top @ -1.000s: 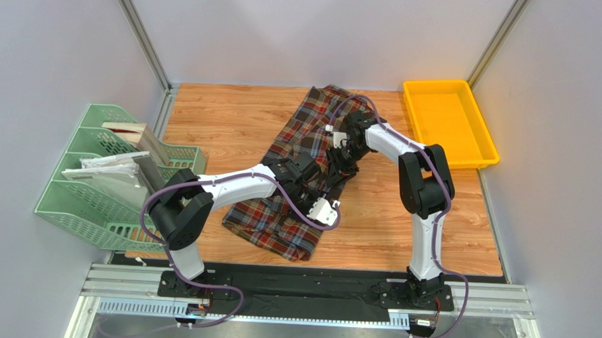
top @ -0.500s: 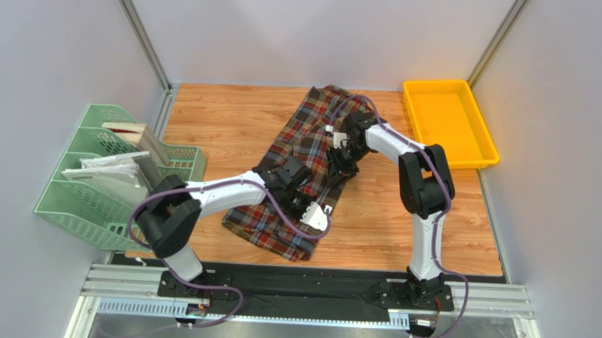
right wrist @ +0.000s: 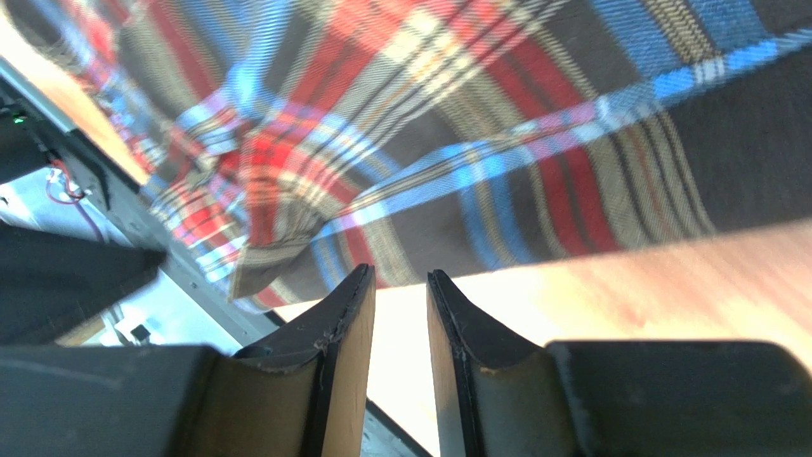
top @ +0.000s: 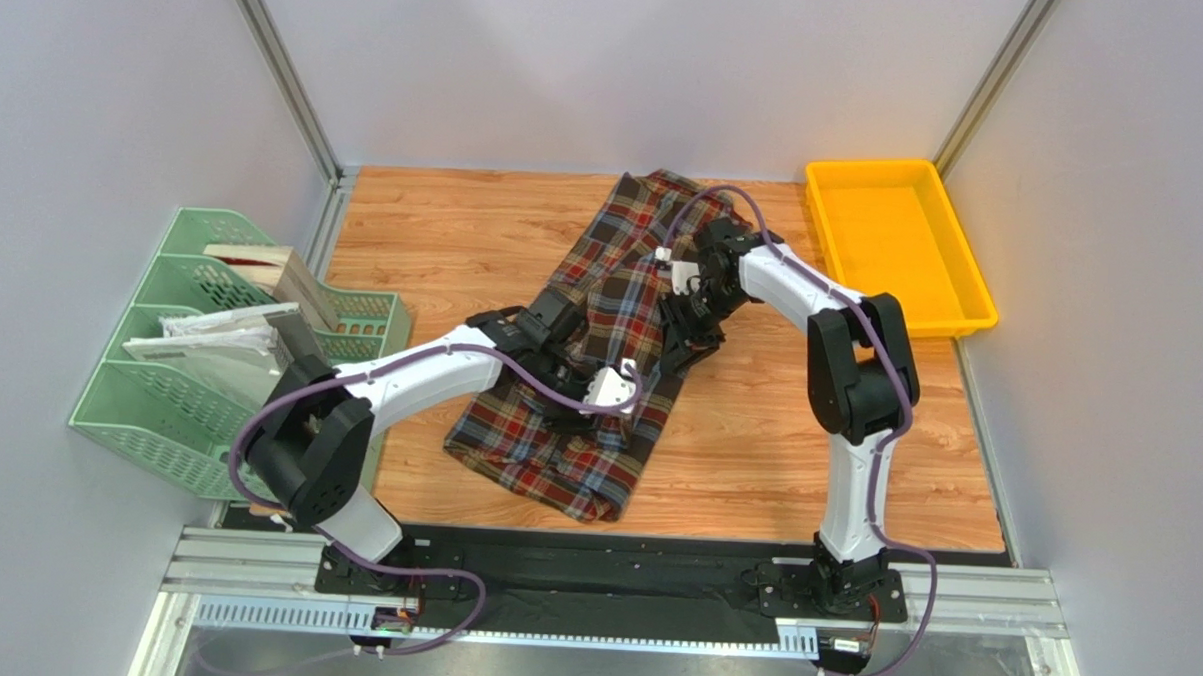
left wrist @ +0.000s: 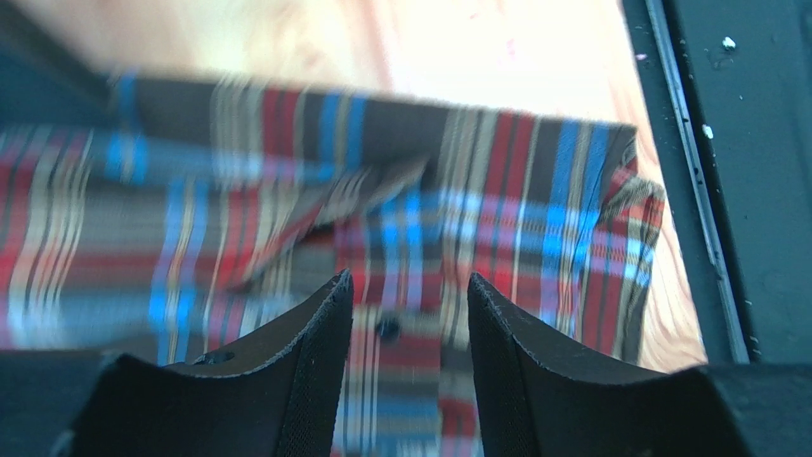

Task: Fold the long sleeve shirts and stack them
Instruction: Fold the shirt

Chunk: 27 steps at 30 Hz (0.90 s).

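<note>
The plaid long sleeve shirt [top: 607, 271] lies as a long, partly folded strip running diagonally from the far middle of the wooden table to its near middle. My left gripper [top: 575, 402] hovers over the shirt's near half. In the left wrist view it [left wrist: 410, 276] is open and empty, with the plaid cloth [left wrist: 534, 209] and a dark button below. My right gripper [top: 680, 334] is at the shirt's right edge. In the right wrist view it [right wrist: 400, 271] is slightly open and empty over bare wood, just off the shirt's hem [right wrist: 477, 114].
A yellow tray [top: 897, 244] sits at the far right. A green file rack [top: 216, 355] holding papers and books stands at the left. The black mounting rail [top: 615, 556] runs along the near edge and also shows in the left wrist view [left wrist: 753, 190].
My left gripper has moved up slightly, still over the shirt's near half. The right gripper has barely moved.
</note>
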{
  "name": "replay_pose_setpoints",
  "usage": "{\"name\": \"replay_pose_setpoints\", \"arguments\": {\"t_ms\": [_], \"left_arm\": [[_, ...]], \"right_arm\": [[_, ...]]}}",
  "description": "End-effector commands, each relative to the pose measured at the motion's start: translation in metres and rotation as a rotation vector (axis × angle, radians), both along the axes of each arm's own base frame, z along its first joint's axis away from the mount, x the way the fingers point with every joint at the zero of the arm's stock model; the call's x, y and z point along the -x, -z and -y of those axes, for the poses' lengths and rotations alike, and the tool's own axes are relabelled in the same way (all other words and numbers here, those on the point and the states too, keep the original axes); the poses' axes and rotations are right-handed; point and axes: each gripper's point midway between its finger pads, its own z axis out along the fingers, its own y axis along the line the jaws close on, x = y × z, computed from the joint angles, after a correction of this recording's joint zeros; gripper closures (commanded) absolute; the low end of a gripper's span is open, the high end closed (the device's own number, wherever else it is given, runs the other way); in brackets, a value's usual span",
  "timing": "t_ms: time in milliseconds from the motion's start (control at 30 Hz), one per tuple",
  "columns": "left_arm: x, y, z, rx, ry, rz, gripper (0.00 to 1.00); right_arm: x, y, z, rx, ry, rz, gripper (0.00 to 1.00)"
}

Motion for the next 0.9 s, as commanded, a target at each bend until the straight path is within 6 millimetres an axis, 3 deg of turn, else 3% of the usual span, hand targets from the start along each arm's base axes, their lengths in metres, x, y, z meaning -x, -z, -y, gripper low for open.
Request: {"name": "replay_pose_setpoints", "arguments": {"t_ms": [0,100,133,200,233,367,433,533,667,800,867], "left_arm": [[-0.020,-0.052,-0.027,0.084,-0.169,-0.020,0.46],[-0.050,-0.044,-0.067,0.005,-0.314,0.037,0.47],[-0.057,-0.044,-0.077,-0.011,-0.351,0.039,0.47],[-0.070,-0.051,-0.099,-0.025,-0.448,0.005,0.46],[-0.070,-0.052,-0.107,-0.041,-0.482,-0.014,0.46],[-0.080,-0.062,-0.131,-0.056,-0.583,-0.026,0.45],[-0.075,-0.061,-0.140,-0.075,-0.593,-0.031,0.44],[-0.062,-0.054,-0.146,-0.103,-0.530,-0.009,0.43],[-0.050,-0.024,-0.148,-0.185,-0.406,0.033,0.39],[-0.052,0.021,-0.123,-0.336,-0.337,0.035,0.39],[-0.063,0.028,-0.111,-0.373,-0.349,0.053,0.40]], "right_arm": [[-0.017,-0.060,-0.014,-0.086,-0.018,0.172,0.67],[-0.021,-0.043,-0.033,-0.056,-0.056,0.161,0.68],[-0.025,-0.029,-0.038,-0.035,-0.066,0.153,0.68],[-0.033,-0.012,-0.039,0.023,-0.092,0.180,0.68],[-0.040,0.005,-0.038,0.063,-0.100,0.175,0.68],[-0.064,0.032,-0.028,0.173,-0.102,0.209,0.69],[-0.075,0.040,-0.016,0.258,-0.095,0.241,0.71],[-0.088,0.054,0.000,0.347,-0.096,0.242,0.76],[-0.118,0.057,0.017,0.424,-0.079,0.296,0.76],[-0.151,0.052,0.017,0.457,-0.111,0.393,0.76],[-0.159,0.047,0.020,0.475,-0.143,0.438,0.76]]}}
